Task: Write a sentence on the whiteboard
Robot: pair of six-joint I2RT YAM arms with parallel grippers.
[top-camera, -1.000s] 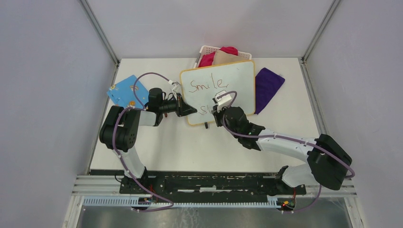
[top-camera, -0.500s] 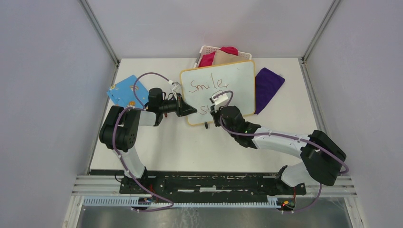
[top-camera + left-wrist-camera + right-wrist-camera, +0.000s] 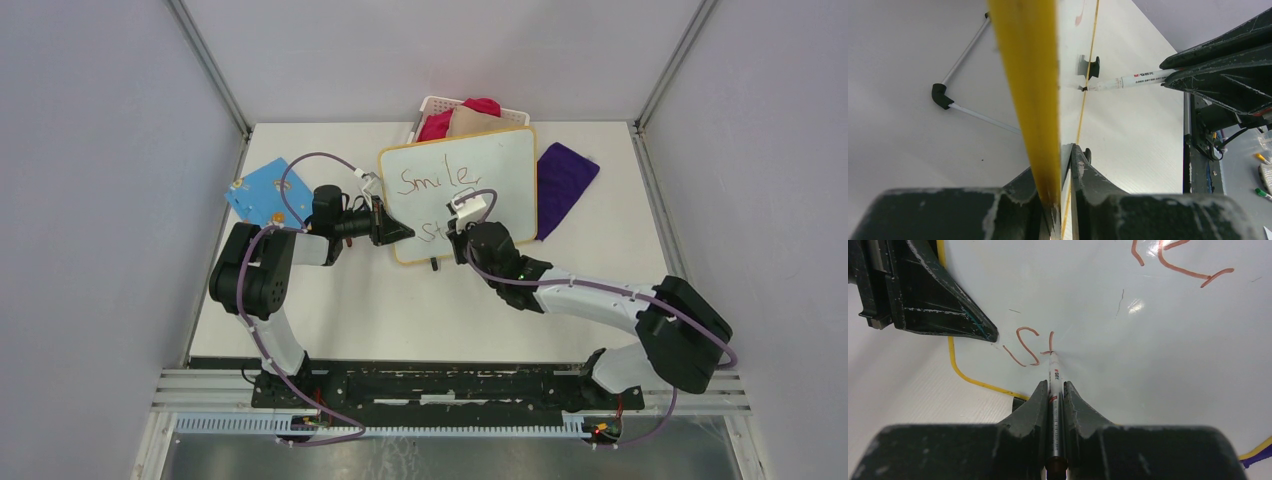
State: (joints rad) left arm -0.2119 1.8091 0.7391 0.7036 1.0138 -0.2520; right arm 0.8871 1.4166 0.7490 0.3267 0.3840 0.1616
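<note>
The whiteboard with its yellow rim lies at the table's back middle. The sentence reads "Smiler" in red, with "St" begun on the second line. My left gripper is shut on the whiteboard's left edge. My right gripper is shut on a white marker. The marker tip touches the board at the crossbar of the "t", right of the "S". The marker also shows in the left wrist view.
A white basket with red and tan cloths stands behind the whiteboard. A purple cloth lies to its right. A blue sheet with orange pictures lies at the left. A black foot shows under the board's near edge.
My right gripper has shifted slightly left, then back right along the second line with the marker on the board. The left gripper has not moved.
</note>
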